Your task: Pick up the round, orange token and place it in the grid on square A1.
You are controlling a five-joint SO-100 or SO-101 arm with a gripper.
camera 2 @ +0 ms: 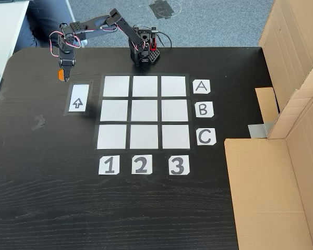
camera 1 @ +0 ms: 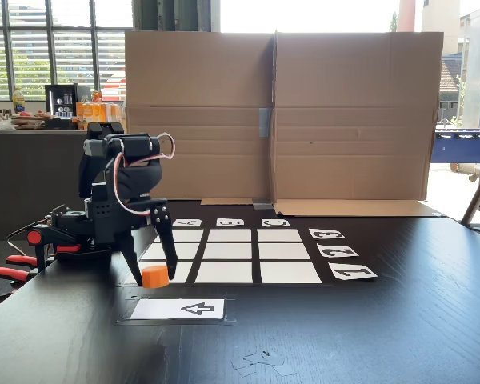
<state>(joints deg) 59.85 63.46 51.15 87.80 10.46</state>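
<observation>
One black wooden table is carrying everything here, its grain showing in both fixed views. At the far left of the low fixed view, red-handled clamps are gripping the table edge, and behind them a window with blinds is letting daylight in over a dark counter crowded with small items. Just right of the clamps the black arm is leaning down, its gripper fingers closed on the round, orange token, holding it. The token is hanging above the bare table, just beyond the white arrow card and left of the grid. In the high fixed view the token is showing above the arrow card, apart from square A1, which is lying blank. Further right, number labels are edging the grid, and a tall cardboard screen is standing along the far side. A grey carpeted floor is showing beyond the table in the high view.
</observation>
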